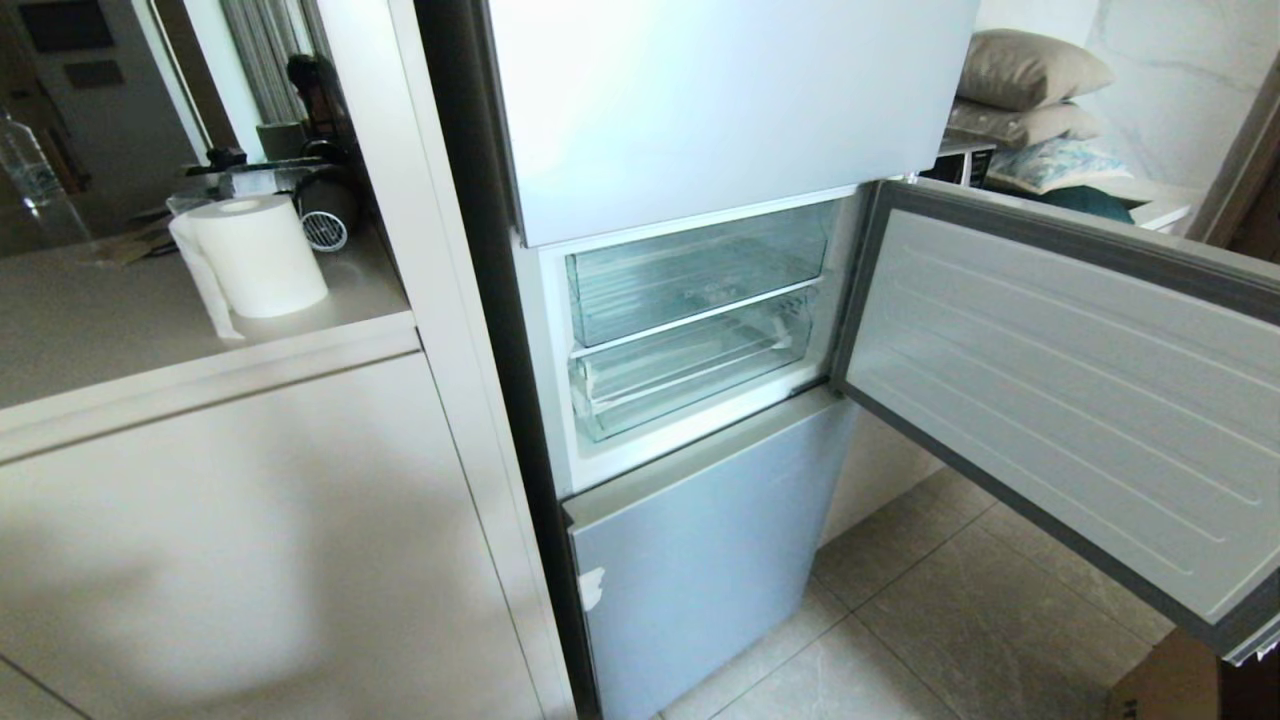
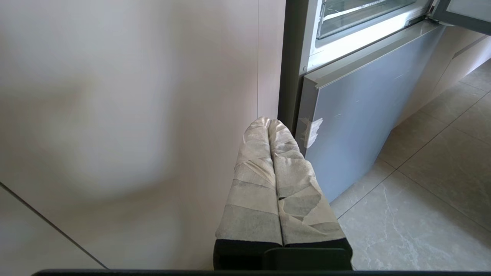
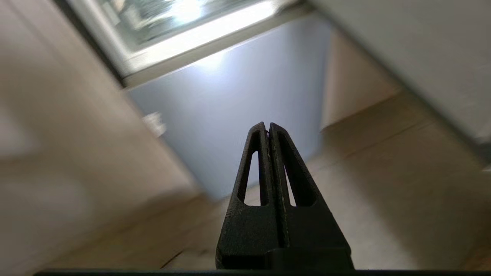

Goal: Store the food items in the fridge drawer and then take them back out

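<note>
Standing shut in the open fridge compartment, the fridge drawer (image 1: 690, 375) lies above and ahead of both sets of fingers, white tape at its front corners, under a second clear bin (image 1: 695, 270). Its clear ribbed plastic looks light, stiff and slippery, best pulled by the front lip. No food is visible. The left gripper (image 2: 269, 122), tape-wrapped, and the right gripper (image 3: 267, 125) hang low, fingers pressed together, empty.

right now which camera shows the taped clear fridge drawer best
The head view: the fridge drawer shows whole, shut, under the other clear bin. The left wrist view catches only a strip of it; the right wrist view shows a blur.
</note>
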